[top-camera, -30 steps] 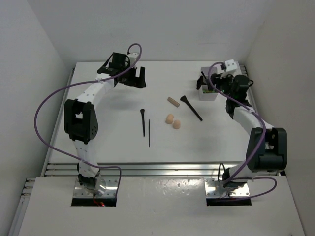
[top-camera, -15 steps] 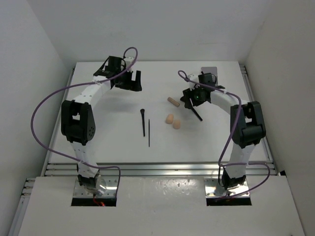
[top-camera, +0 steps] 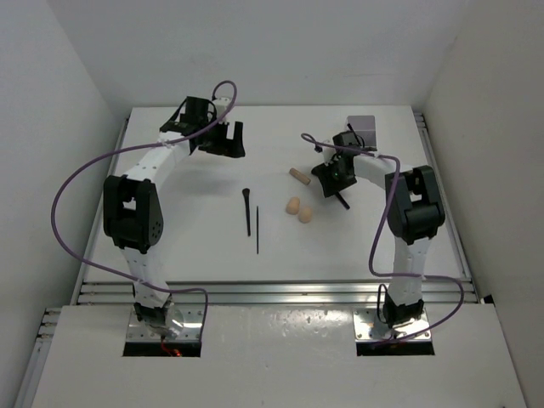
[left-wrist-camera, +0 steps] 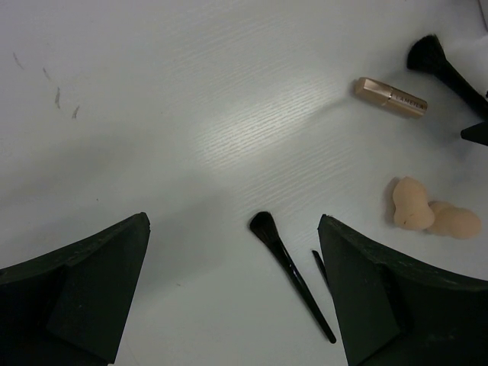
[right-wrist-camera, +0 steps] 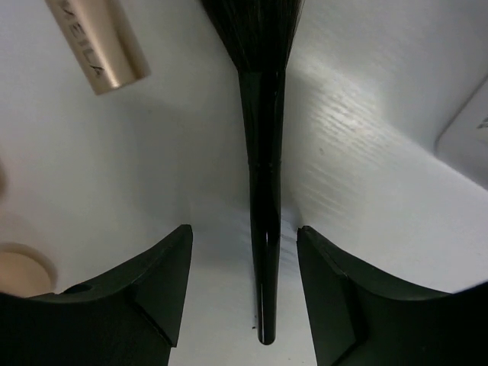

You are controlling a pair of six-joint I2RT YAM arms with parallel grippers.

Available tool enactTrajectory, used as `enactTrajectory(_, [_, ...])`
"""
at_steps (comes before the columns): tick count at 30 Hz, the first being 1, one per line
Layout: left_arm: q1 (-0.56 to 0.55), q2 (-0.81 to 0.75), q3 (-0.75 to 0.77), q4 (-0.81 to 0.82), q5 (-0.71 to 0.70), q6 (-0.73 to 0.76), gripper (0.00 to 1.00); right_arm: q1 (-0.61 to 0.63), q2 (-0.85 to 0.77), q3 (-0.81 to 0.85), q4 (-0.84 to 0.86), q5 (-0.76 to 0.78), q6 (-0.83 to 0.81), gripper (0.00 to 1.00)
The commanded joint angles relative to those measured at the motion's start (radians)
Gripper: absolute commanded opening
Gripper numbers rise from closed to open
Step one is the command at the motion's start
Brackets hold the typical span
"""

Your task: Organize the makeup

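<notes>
The right gripper [right-wrist-camera: 245, 248] stands spread, a finger either side of the large black brush [right-wrist-camera: 260, 152], not clasping it. A second ago it was higher up, by the white box [top-camera: 363, 127]. The tan cylinder [right-wrist-camera: 97, 46] lies just left of the brush, and the two sponges [top-camera: 298, 209] lie nearer. The left gripper [left-wrist-camera: 233, 229], released, stays far left. The small brush [left-wrist-camera: 286, 259] and pencil [top-camera: 257, 229] are unmoved mid-table.

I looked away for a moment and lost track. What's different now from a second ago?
The right gripper came down from by the white box to the large brush. It now sits low, jaws open and straddling the handle, with nothing gripped. The left gripper, open, barely shifted. The sponges, tan tube, small brush and pencil lie where they were.
</notes>
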Motion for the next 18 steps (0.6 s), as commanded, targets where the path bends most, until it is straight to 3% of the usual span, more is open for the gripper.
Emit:
enactTrajectory(1, [0.011, -0.049, -0.004, 0.006, 0.014, 0.002, 0.99, 0.006, 0.041, 0.03, 0.0, 0.026, -0.02, 0.57])
enactTrajectory(8, [0.011, -0.058, -0.013, 0.006, 0.014, 0.002, 0.99, 0.003, 0.086, 0.15, -0.109, 0.006, -0.032, 0.31])
enactTrajectory(13, [0.011, -0.058, -0.013, 0.006, 0.014, 0.002, 0.99, 0.003, 0.055, 0.109, -0.115, 0.0, -0.032, 0.02])
enactTrajectory(18, [0.011, -0.058, -0.013, 0.006, 0.023, -0.007, 0.99, 0.006, 0.002, 0.118, -0.141, -0.023, -0.023, 0.0])
